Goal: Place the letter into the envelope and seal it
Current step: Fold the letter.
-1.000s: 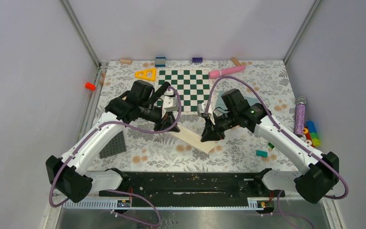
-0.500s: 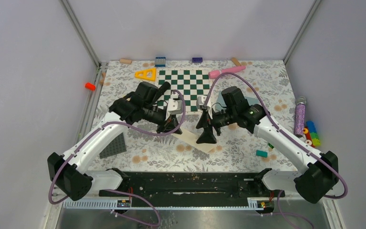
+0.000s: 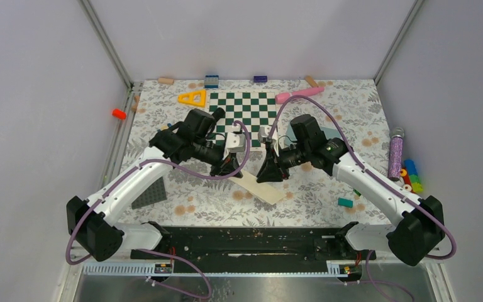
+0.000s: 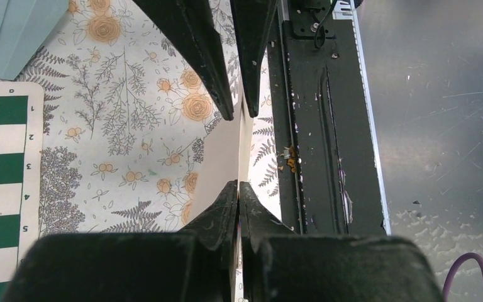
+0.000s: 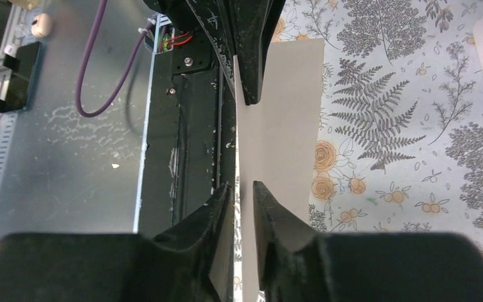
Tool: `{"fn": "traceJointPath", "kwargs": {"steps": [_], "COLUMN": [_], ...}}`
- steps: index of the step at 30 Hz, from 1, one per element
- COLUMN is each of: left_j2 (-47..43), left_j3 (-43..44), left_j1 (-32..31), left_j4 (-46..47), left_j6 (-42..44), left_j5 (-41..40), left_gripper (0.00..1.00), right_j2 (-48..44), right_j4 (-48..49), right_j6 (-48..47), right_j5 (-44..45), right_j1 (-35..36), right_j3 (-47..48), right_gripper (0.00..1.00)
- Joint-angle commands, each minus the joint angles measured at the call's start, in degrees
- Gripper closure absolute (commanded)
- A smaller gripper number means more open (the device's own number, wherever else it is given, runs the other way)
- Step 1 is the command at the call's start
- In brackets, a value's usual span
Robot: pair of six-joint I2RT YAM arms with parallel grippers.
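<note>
The tan letter (image 3: 261, 189) lies slanted between the two arms, its near corner toward the table's front. My left gripper (image 3: 227, 168) is shut on the letter's left end; in the left wrist view its jaws (image 4: 238, 184) pinch the raised edge of the sheet (image 4: 223, 157). My right gripper (image 3: 269, 176) stands over the right part of the letter. In the right wrist view its jaws (image 5: 240, 184) straddle the edge of the letter (image 5: 283, 126) with a narrow gap, open. The teal envelope (image 3: 334, 133) lies mostly hidden behind the right arm; one corner of the envelope (image 4: 12, 25) shows in the left wrist view.
A green-white chessboard (image 3: 245, 113) lies behind the grippers. A yellow triangle (image 3: 193, 97) and a pink cylinder (image 3: 299, 94) flank it. A dark grey baseplate (image 3: 149, 190) sits at the left, a purple glitter tube (image 3: 395, 154) and coloured blocks (image 3: 410, 176) at the right.
My left gripper closed on the letter's end and shifted only slightly. My right gripper let go, opened wide, then narrowed again around the letter's edge, moving slightly back.
</note>
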Motion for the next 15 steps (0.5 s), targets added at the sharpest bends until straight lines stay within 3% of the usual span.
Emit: {"fn": "traceJointPath", "kwargs": {"steps": [1, 6, 9, 11, 13, 15], "left_j2": [-2.1, -2.3, -2.5, -2.8, -3.2, -3.3], "left_j3": [-0.1, -0.1, 0.0, -0.1, -0.1, 0.1], "left_j1": [-0.1, -0.1, -0.1, -0.1, -0.1, -0.1], "left_j4": [2.6, 2.6, 2.6, 2.6, 2.6, 2.6], "left_j6": [-0.3, -0.2, -0.2, -0.2, -0.2, -0.4], "left_j5": [-0.1, -0.1, 0.0, 0.2, 0.6, 1.0], "left_gripper": [1.0, 1.0, 0.97, 0.79, 0.44, 0.19], "right_j2": [0.2, 0.2, 0.0, 0.0, -0.1, 0.0], "right_j4": [1.0, 0.1, 0.1, 0.0, 0.1, -0.2], "right_j6": [-0.4, -1.6, -1.9, -2.0, -2.1, -2.1], "right_j5": [-1.1, -1.0, -0.6, -0.4, -0.5, -0.8], "right_j1": [0.4, 0.5, 0.4, 0.5, 0.4, 0.5], "right_j3": [0.0, 0.1, -0.1, -0.1, -0.1, -0.1], "right_gripper": [0.81, 0.99, 1.0, 1.0, 1.0, 1.0]}}
